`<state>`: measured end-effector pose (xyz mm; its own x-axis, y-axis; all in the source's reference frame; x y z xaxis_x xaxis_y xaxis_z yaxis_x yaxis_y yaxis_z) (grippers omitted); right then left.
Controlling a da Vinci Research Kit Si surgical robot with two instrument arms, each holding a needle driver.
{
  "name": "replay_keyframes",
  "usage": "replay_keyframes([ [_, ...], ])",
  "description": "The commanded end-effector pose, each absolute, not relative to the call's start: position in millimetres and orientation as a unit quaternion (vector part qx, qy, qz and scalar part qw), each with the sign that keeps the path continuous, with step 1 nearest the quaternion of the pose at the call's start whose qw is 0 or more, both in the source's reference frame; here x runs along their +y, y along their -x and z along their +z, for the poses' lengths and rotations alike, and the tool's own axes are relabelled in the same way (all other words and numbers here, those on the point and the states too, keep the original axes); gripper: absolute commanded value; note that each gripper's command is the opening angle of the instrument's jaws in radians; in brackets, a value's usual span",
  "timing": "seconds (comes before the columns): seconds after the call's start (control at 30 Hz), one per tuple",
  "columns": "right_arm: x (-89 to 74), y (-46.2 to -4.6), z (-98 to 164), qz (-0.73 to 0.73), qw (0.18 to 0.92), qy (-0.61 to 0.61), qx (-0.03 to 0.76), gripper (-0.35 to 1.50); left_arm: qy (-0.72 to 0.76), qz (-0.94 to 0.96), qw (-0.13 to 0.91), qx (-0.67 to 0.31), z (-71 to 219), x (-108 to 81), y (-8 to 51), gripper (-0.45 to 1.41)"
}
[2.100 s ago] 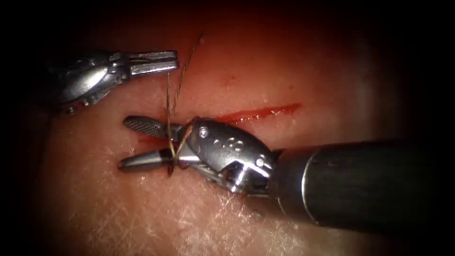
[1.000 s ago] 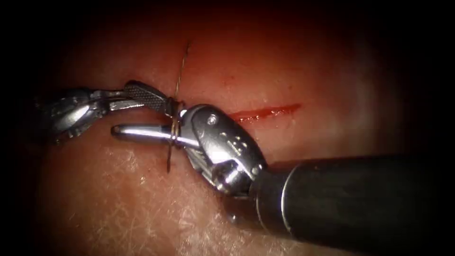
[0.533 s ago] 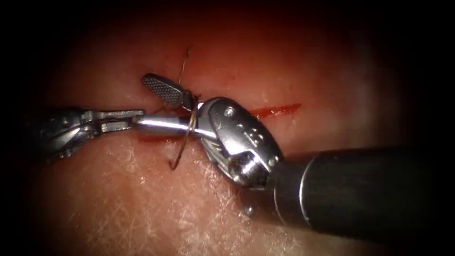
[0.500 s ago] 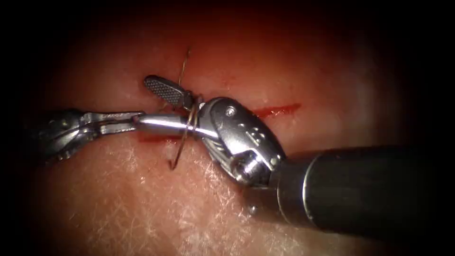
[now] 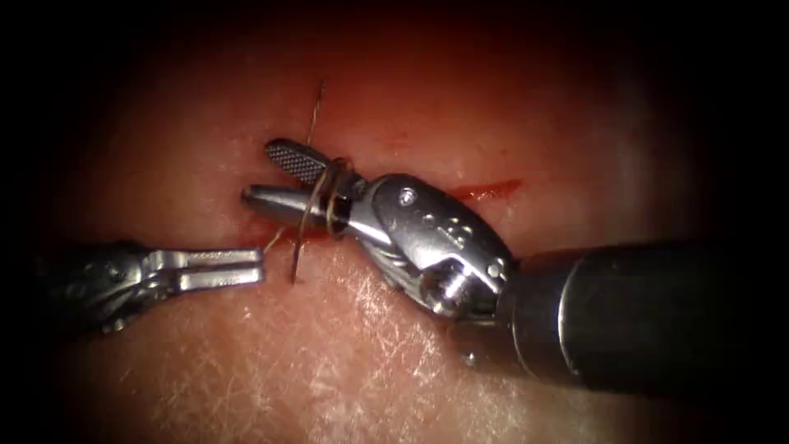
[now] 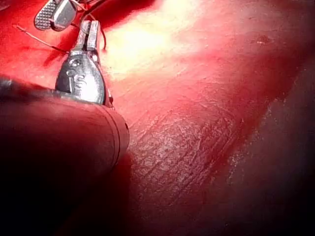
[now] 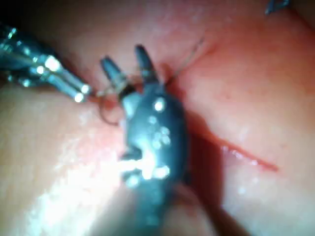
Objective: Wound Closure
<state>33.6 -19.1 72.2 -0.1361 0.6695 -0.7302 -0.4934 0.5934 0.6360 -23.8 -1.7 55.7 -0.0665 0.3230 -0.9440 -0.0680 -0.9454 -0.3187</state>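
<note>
Thread [image 5: 322, 197] is coiling around the right tool [image 5: 279, 177], wound near the base of its two jaws; those jaws are standing apart, gripping nothing between them, one pad facing up with its cross-hatching showing; from the coils one strand is running up over the tissue [image 5: 345, 353] above the cut [image 5: 485, 191], another is hanging down below the lower jaw and ending free; the right tool is lying over the left end of the cut, red fluid [image 5: 255, 240] showing just beneath it; left tool [image 5: 246, 268] is sitting lower and to the left, apart from the right tool, its jaws pressed together; whether they are pinching a fine strand I cannot tell from above; in the left wrist view the left tool [image 6: 88, 35] is pointing at the right tool's pad [image 6: 49, 15], thread [image 6: 37, 37] trailing beside it; in the right wrist view the right tool [image 7: 129, 63] is spreading its jaws, thread [image 7: 109, 107] looping at their base, left tool [image 7: 82, 93] just beside that loop; needle position: I cannot make out a needle.
</note>
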Motion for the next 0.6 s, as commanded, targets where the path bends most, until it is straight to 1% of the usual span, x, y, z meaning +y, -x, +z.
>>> replay_keyframes([
  [0.03,-19.4,-34.1,72.7,0.448,0.654,-0.071,0.605,0.32,0.670,0.724,0.135,-0.097,56.4,-2.0,24.3,-0.45],
  [0.17,-19.3,-34.0,72.9,0.474,0.675,-0.050,0.563,0.36,0.670,0.722,0.138,-0.101,56.2,-1.2,25.0,-0.45],
  [0.3,-19.1,-34.0,73.2,0.485,0.683,-0.039,0.545,0.41,0.671,0.721,0.137,-0.101,56.3,-0.1,25.4,-0.45],
  [0.37,-18.9,-33.9,73.5,0.490,0.689,-0.034,0.533,0.49,0.672,0.720,0.137,-0.103,56.6,0.7,25.7,-0.45],
  [0.43,-18.8,-33.8,73.9,0.496,0.692,-0.027,0.523,0.66,0.671,0.721,0.140,-0.101,57.0,1.4,25.9,-0.45],
  [0.5,-18.7,-33.7,74.3,0.499,0.696,-0.024,0.515,0.78,0.671,0.721,0.140,-0.100,57.5,2.1,26.1,-0.45],
  [0.6,-18.7,-33.7,74.9,0.502,0.705,-0.022,0.500,0.79,0.670,0.722,0.141,-0.098,58.3,2.8,26.0,-0.45],
])
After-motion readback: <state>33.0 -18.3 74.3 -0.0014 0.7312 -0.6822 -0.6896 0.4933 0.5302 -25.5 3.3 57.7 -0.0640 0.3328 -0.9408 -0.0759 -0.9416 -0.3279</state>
